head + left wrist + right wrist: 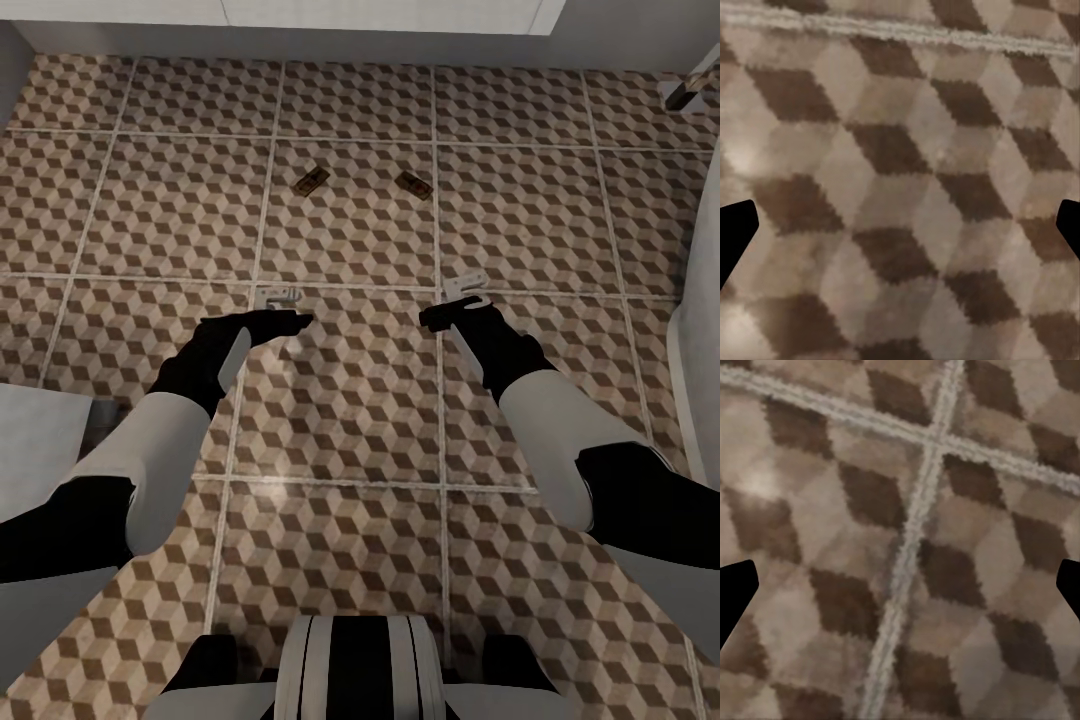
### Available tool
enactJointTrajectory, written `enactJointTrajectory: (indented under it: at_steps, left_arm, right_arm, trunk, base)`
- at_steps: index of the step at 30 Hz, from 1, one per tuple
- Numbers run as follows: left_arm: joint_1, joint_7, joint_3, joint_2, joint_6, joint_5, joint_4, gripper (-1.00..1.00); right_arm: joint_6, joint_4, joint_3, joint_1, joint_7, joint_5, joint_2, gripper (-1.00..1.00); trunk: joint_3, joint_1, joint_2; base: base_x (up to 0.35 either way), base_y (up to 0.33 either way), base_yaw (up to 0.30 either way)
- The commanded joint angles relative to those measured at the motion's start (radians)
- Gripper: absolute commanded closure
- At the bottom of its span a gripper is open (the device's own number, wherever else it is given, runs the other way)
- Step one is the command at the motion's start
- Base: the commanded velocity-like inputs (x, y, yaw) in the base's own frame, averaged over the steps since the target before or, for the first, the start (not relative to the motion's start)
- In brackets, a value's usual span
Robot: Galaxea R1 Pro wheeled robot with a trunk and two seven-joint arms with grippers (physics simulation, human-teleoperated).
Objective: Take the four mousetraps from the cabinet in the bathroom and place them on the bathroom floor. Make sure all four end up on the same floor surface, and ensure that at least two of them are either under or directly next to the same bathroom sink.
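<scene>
I see two mousetraps [311, 180] [413, 185] down on the bathroom floor [340, 400], left claw [283, 297] and right claw [466, 287] both spread empty; two remain.

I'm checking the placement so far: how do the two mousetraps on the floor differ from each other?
The left mousetrap lies ahead of the left gripper; the right mousetrap lies ahead of the right gripper. They are angled opposite ways: the left one's far end points right, the right one's points left. They lie apart. Both are small, dark brown, flat on one tile of the floor, and neither is held.
</scene>
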Motion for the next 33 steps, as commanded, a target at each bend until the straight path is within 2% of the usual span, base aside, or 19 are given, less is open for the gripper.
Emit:
enactJointTrajectory:
  at_steps: [1, 26, 33]
  left_arm:
    - [0.000, -0.002, 0.002, 0.000, 0.007, 0.003, -0.002, -1.00]
    - [0.000, 0.000, 0.000, -0.001, 0.006, 0.003, 0.004, -1.00]
    - [0.000, 0.000, 0.000, -0.001, 0.005, 0.003, 0.017, -1.00]
  right_arm:
    - [0.007, -0.001, 0.004, 0.000, -0.002, 0.007, 0.000, -1.00]
    - [0.007, 0.000, 0.004, 0.002, -0.002, 0.007, 0.000, -1.00]
    - [-0.022, 0.014, 0.004, 0.004, -0.002, 0.007, 0.000, -1.00]
  trunk:
    - [0.000, 0.000, 0.000]
    - [0.096, -0.011, 0.006]
    - [0.123, -0.015, 0.007]
  base:
    - [0.000, 0.000, 0.000]
    - [0.000, 0.000, 0.000]
    - [0.000, 0.000, 0.000]
